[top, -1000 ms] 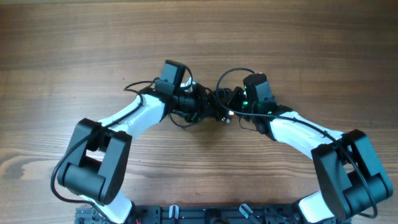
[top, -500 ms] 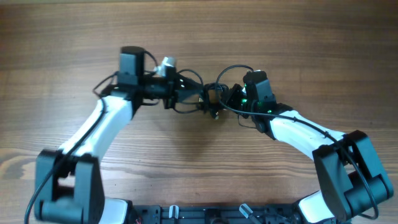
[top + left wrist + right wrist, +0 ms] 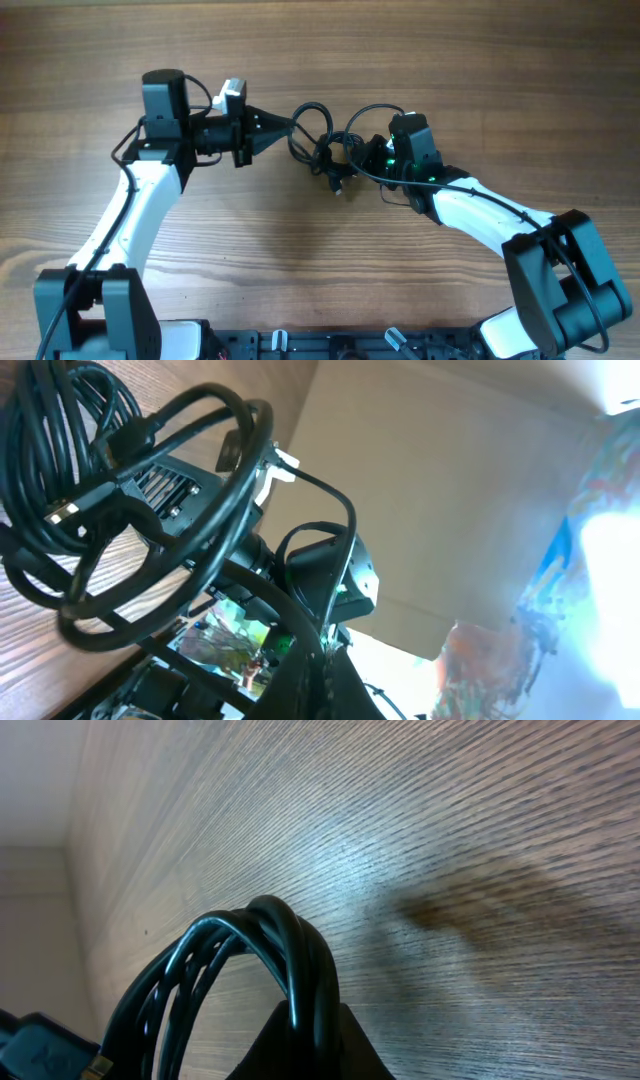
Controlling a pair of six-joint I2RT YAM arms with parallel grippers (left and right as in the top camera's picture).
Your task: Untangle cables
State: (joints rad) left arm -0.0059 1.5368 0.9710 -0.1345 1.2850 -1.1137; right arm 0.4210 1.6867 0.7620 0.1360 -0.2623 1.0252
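Two grips on cables (image 3: 322, 148): left fingers (image 3: 283, 124), right fingers (image 3: 368, 157), both clenched. Pull-apart step, I judge; next I ease left outward slowly, right holding firm.

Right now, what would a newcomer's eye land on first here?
The knot of black cables at the middle of the wooden table, strung between the two arms. The left gripper is shut on a loop at its side, and the right gripper is shut on the bundle from the other side. Coils fill the left part of the left wrist view.
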